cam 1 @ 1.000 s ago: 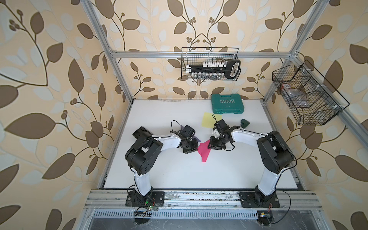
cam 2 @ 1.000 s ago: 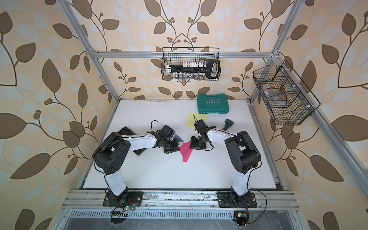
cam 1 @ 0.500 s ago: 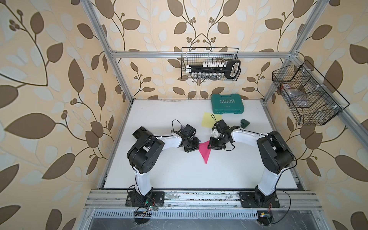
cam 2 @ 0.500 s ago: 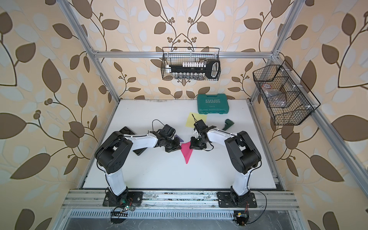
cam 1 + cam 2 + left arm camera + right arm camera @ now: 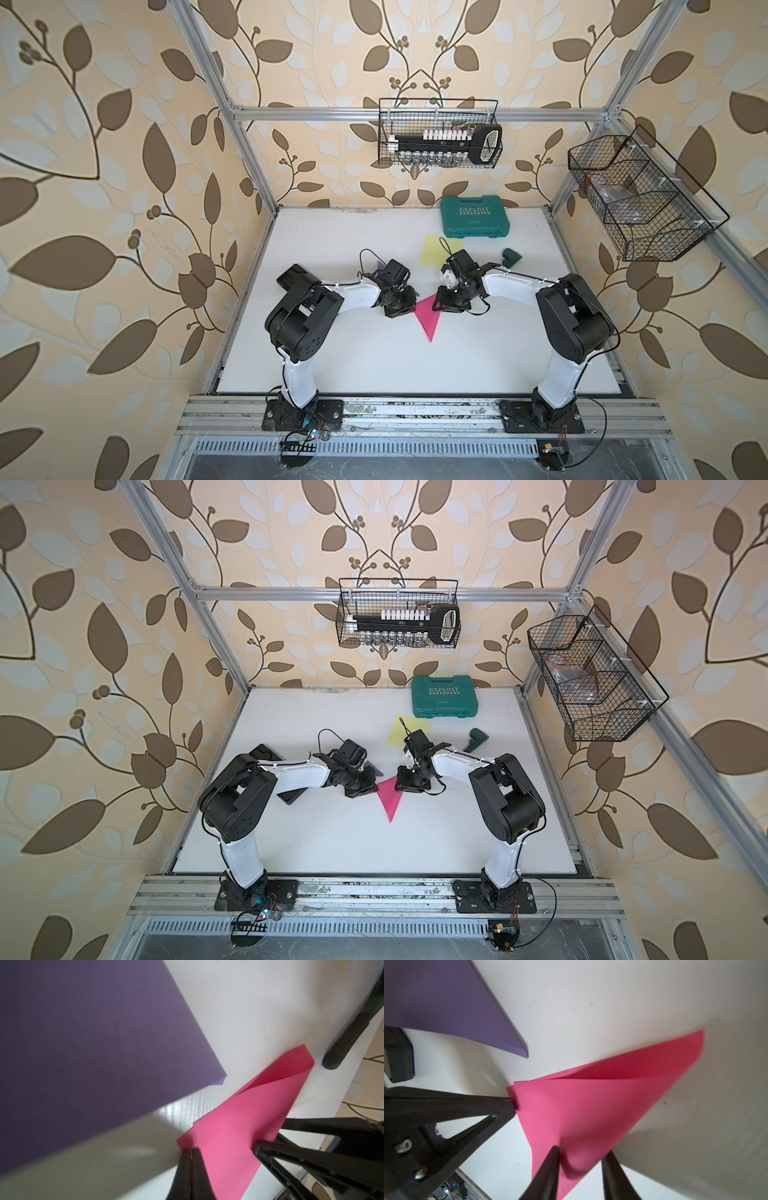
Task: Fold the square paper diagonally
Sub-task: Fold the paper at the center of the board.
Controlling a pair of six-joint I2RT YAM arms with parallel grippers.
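I see my left gripper (image 5: 192, 1150) pinching a corner of the pink paper (image 5: 239, 1126); my right gripper (image 5: 582, 1150) stands narrowly parted over its folded edge.

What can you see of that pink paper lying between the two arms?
The pink paper is thin, matte and plain, doubled over into a triangle on the white table. The fold is soft, not pressed flat: the upper layer bows up, leaving a gap. The left pincer is shut on one corner; the right pincer stands open at the folded edge, one finger touching the sheet.
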